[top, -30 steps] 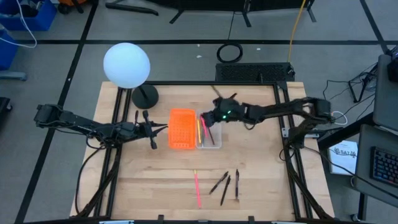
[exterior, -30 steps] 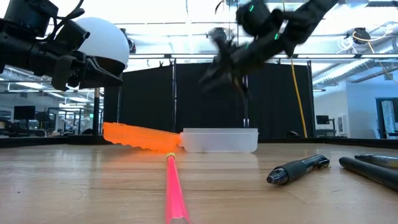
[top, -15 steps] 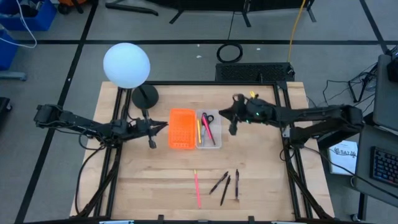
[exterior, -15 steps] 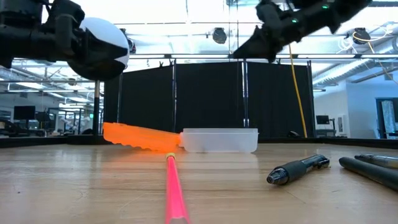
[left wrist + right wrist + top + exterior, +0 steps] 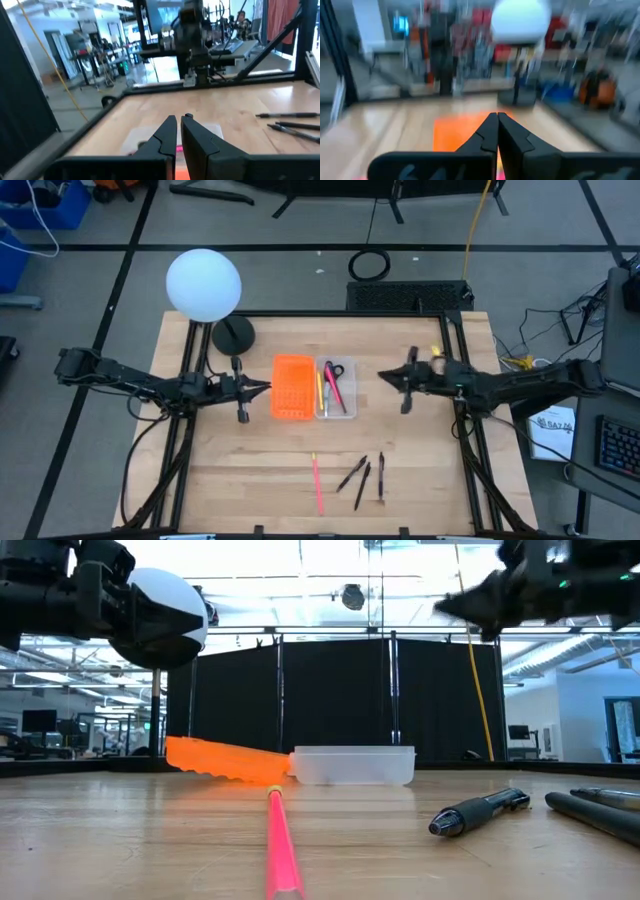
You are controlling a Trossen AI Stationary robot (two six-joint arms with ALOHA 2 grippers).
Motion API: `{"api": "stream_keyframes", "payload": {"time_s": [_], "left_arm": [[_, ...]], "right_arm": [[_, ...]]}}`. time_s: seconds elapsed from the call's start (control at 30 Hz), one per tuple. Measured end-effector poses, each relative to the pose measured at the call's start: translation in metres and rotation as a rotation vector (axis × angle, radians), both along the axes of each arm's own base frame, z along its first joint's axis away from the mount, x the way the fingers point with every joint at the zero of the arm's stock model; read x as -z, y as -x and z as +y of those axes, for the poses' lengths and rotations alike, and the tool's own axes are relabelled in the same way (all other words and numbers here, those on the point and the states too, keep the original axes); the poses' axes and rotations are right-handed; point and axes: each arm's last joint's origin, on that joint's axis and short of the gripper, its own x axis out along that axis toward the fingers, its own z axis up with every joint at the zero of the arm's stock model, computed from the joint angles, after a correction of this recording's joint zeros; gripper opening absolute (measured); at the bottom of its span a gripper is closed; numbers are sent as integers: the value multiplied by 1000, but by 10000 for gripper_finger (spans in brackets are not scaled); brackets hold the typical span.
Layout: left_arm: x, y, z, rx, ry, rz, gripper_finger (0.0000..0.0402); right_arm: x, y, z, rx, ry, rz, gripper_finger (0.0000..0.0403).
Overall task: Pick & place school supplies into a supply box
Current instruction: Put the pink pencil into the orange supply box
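Observation:
The clear supply box lies mid-table beside the orange tray. It holds the black-handled scissors, a yellow pencil and a pink pen. A second pink pen and three dark pens lie flat on the wood nearer the near edge. My left gripper hovers shut just left of the orange tray, pointing at it. My right gripper hangs shut and empty in the air to the right of the box, pointing toward it.
A white globe lamp on a black base stands at the far left corner. In the low view the pink pen points toward the box, with dark pens to its right. Bare wood lies between box and pens.
My right gripper has drawn back from above the clear box toward the table's right edge, staying high above the wood. The scissors now show lying in the far end of the box.

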Motion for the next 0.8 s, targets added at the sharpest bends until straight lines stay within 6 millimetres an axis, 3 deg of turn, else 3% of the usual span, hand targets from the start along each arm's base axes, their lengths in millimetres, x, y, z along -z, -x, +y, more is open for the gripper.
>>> {"api": "stream_keyframes", "payload": {"time_s": [0.13,0.37,0.5,0.8], "left_arm": [[3,0,0,2,38,23,31],[8,0,0,0,84,68,31],[13,0,0,-3,125,110,31],[31,4,0,-43,331,265,31]], "right_arm": [[7,18,-1,56,-11,-64,0],[33,27,2,-13,-30,-42,0],[24,29,3,-20,-46,-158,0],[29,28,3,-37,-5,-101,0]]}}
